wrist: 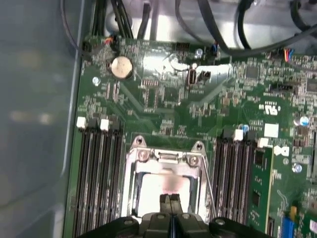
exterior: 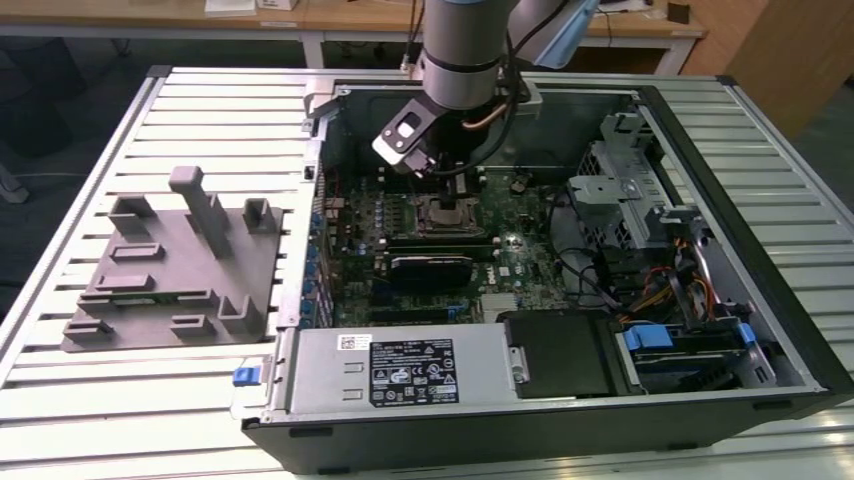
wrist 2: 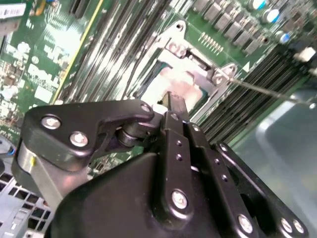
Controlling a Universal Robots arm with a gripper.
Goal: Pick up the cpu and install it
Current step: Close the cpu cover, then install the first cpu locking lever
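In the first wrist view the gripper [wrist: 170, 198] was seen clenched, fingertips together, with the cpu [wrist: 159, 183] seated in the socket [wrist: 163, 157] beneath it. In the exterior view a grey tray [exterior: 160, 280] was shown well apart.

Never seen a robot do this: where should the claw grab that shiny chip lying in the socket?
Probably grip the cpu by two opposite thin edges, coming from straight above: it lies flat inside the socket's metal frame, which looks to block a sideways approach.
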